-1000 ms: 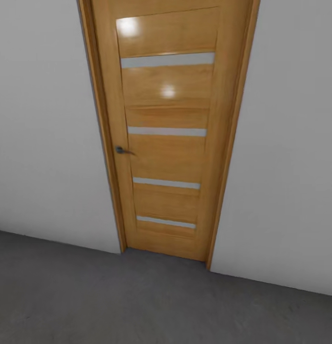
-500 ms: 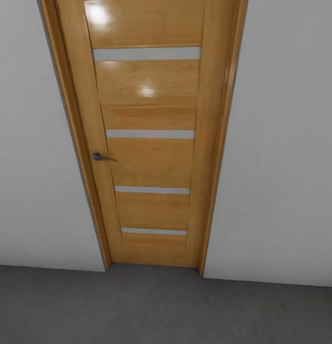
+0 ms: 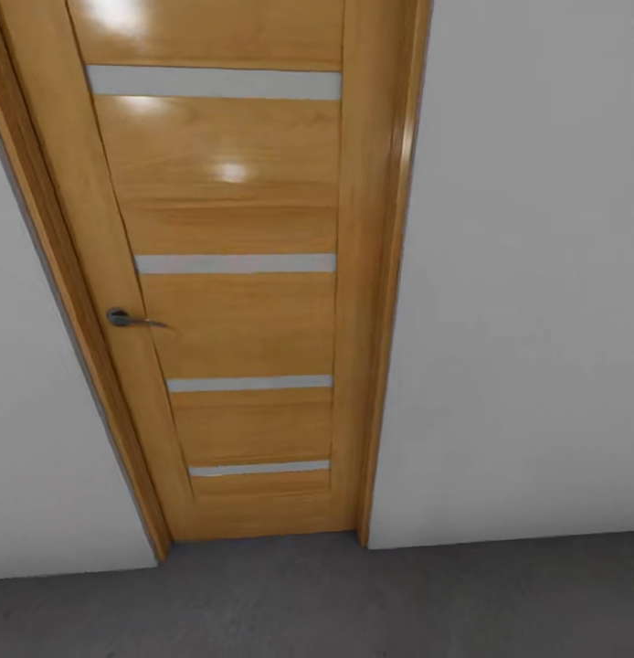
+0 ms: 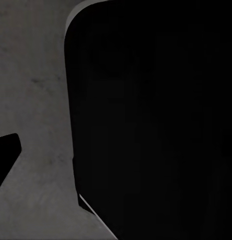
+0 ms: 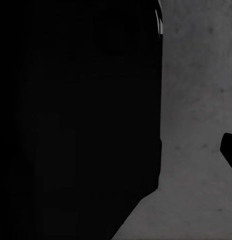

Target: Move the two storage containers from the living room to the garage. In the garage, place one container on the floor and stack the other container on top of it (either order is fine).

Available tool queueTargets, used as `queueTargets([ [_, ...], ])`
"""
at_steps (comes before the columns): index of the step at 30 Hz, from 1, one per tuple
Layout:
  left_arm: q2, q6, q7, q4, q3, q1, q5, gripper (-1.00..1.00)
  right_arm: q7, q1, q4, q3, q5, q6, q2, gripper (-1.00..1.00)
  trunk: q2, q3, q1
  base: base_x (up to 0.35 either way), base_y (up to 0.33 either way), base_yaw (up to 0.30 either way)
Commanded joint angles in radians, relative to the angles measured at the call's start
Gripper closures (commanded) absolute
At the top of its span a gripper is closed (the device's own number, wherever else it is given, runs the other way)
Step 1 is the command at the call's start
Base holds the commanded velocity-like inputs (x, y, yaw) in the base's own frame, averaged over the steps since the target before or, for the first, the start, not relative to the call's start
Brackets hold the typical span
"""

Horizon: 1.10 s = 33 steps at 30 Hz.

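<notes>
Now the wooden door (image 3: 235,274) with its lever handle (image 3: 125,318) sits further left and looms larger than 1 second ago: the camera has swung, so the robot is likely in transit. Dark grey floor (image 3: 353,603) lies below. Neither container is visible; I cannot tell how the jaws stand.

Door (image 3: 235,302): honey-toned wood, varnished, glossy, bright light spots on upper panels; four pale matt strips set across it. Door frame (image 3: 383,302): same glossy wood. Handle (image 3: 125,319): dark metal, slight sheen. Wall (image 3: 527,274): pale grey, smooth, matt. Floor (image 3: 353,603): dark grey, rough, speckled, concrete-like, matt.
</notes>
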Motion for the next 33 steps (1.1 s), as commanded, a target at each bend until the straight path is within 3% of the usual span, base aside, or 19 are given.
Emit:
queueTargets([
  [1, 0.0, -0.004, 0.0, 0.001, -0.001, 0.0, -0.001, -1.0, 0.0, 0.0, 0.0, -0.004, 0.0, -0.001, 0.0, -1.0, 0.0, -0.001, 0.001, 0.312, 0.005, -0.235],
  [11, 0.001, -0.006, 0.0, 0.0, -0.001, 0.0, 0.003, -1.0, 0.0, 0.0, 0.0, -0.004, 0.0, -0.001, 0.0, -1.0, 0.0, -0.001, 0.001, 0.256, 0.002, -0.081],
  [33, 0.001, -0.006, 0.0, 0.0, -0.001, 0.0, 0.003, -1.0, 0.003, 0.0, 0.0, -0.001, 0.001, -0.001, 0.0, -1.0, 0.0, -0.001, 0.001, 0.05, 0.0, -0.003],
])
